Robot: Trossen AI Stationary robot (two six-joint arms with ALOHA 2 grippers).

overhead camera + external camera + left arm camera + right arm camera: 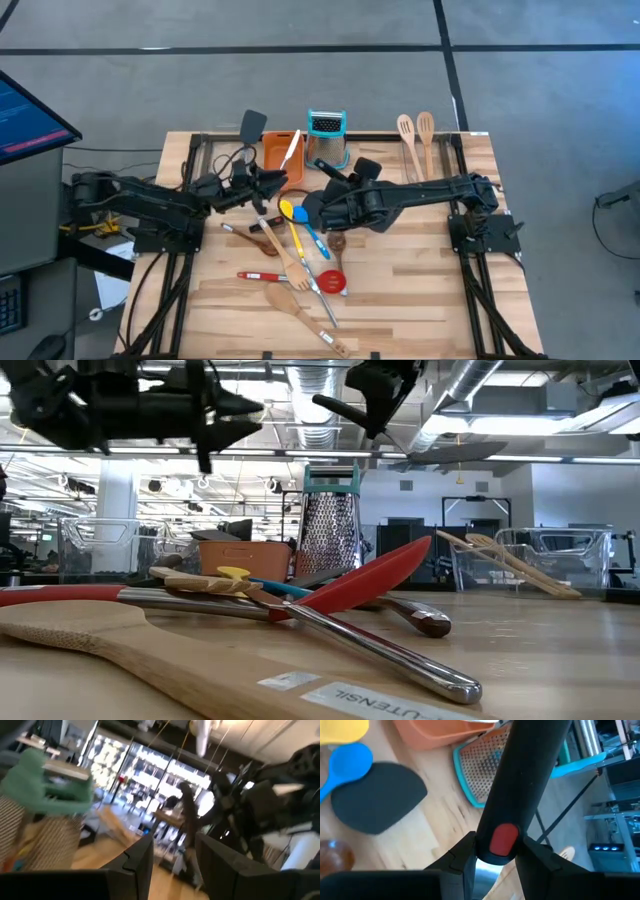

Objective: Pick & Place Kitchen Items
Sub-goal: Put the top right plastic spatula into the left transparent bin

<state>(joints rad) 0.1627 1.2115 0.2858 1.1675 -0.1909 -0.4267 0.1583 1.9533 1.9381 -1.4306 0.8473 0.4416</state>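
Wooden table (420, 290) | right tool (495, 857) clamps black-handled utensil (520, 785) | left tool (172, 855) open, empty

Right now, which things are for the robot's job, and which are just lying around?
For the job: red spoon, blue spoon, yellow spoon, two wooden spoons, wooden spatula, black-handled tool in the right gripper, orange tray.
Just lying about: grater. The left gripper hangs open near the tray.

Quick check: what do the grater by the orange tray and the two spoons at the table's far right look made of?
Grater: shiny perforated steel body, by its glint, with a teal top that looks plastic. The two spoons: pale, matte, likely bare wood. Orange tray: looks like plastic, unconfirmed.
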